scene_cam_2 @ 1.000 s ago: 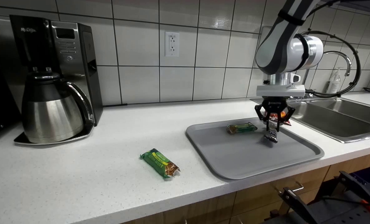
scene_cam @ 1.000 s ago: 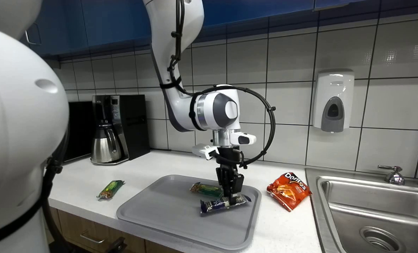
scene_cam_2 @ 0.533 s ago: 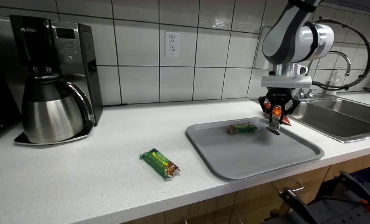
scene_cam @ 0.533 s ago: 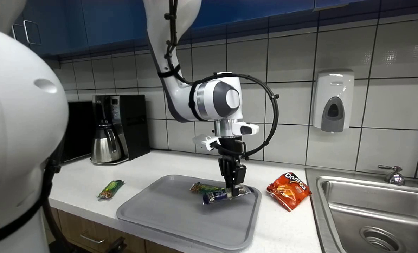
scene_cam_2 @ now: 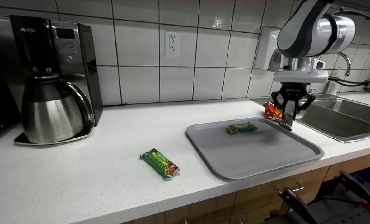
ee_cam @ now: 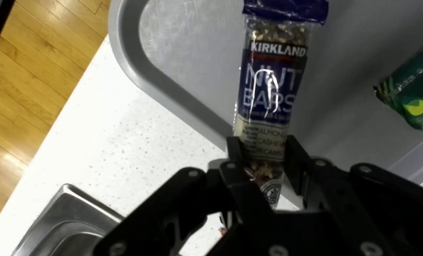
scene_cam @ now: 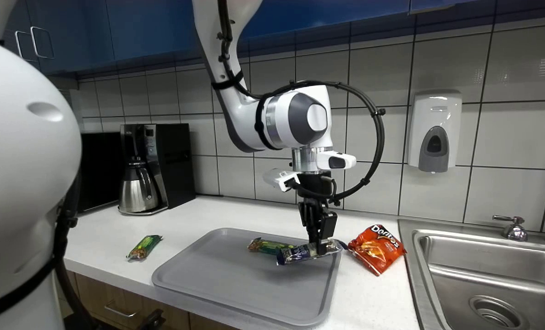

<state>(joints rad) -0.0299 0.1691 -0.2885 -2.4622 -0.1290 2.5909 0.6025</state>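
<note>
My gripper (ee_cam: 263,147) is shut on a Kirkland nut bar (ee_cam: 271,81) in a clear and dark blue wrapper, with one finger on each side of it. In both exterior views the gripper (scene_cam: 320,249) (scene_cam_2: 288,117) holds the bar (scene_cam: 300,253) (scene_cam_2: 285,124) above the edge of the grey tray (scene_cam: 235,275) nearest the sink. The bar is roughly level and its blue end points over the tray. A green granola bar (scene_cam: 267,246) lies on the tray behind it and also shows in the wrist view (ee_cam: 416,94).
A red Doritos bag (scene_cam: 377,250) lies on the counter between tray and sink (scene_cam: 487,275). Another green granola bar (scene_cam_2: 160,163) lies on the counter beyond the tray's opposite side. A coffee maker (scene_cam_2: 76,62) stands against the tiled wall. A soap dispenser (scene_cam: 435,133) hangs above the counter.
The gripper has lifted the nut bar up off the tray and carried it toward the sink side, near the Doritos bag. The other items have not moved.
</note>
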